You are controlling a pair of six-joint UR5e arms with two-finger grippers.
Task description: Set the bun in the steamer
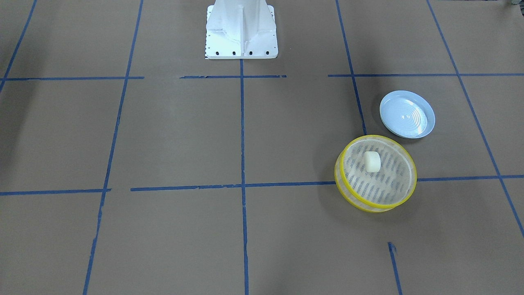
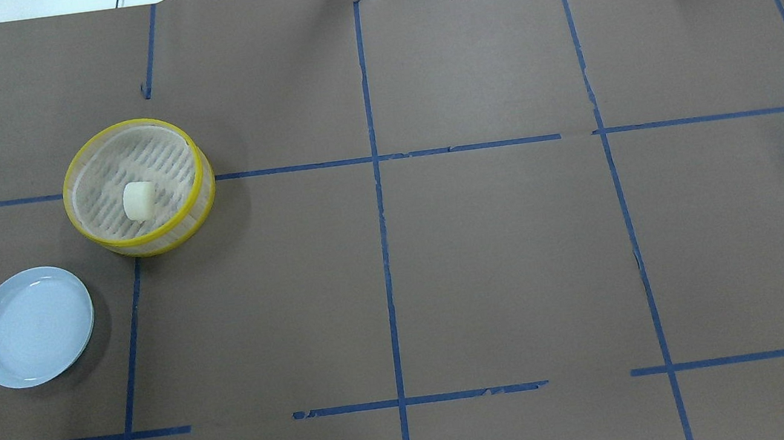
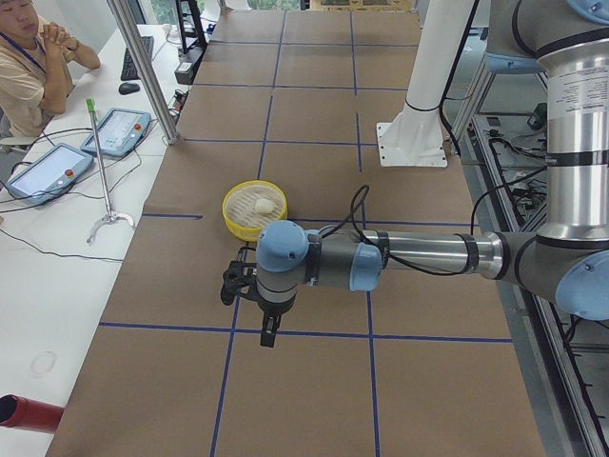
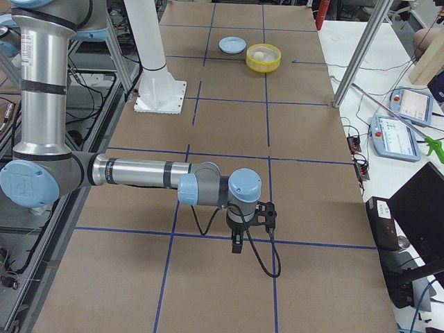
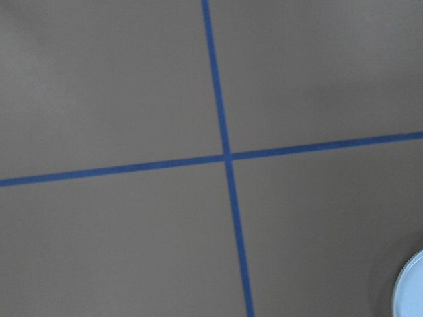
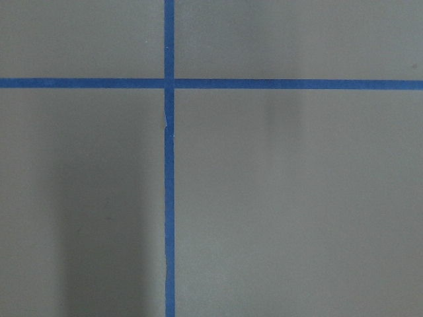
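Observation:
The cream-white bun (image 1: 372,161) lies on the slotted floor inside the yellow-rimmed steamer (image 1: 376,137); both also show in the overhead view, the bun (image 2: 138,201) and the steamer (image 2: 126,125). My left gripper (image 3: 269,333) shows only in the exterior left view, hanging above the table well short of the steamer (image 3: 233,205); I cannot tell whether it is open or shut. My right gripper (image 4: 236,244) shows only in the exterior right view, far from the steamer (image 4: 263,67); I cannot tell its state either. Neither wrist view shows fingers.
A pale blue round plate (image 2: 32,326) lies empty beside the steamer, nearer the robot; its edge shows in the left wrist view (image 5: 411,290). The brown paper table carries blue tape lines. The robot's white base (image 1: 241,28) stands at the table's edge. An operator sits at a side desk.

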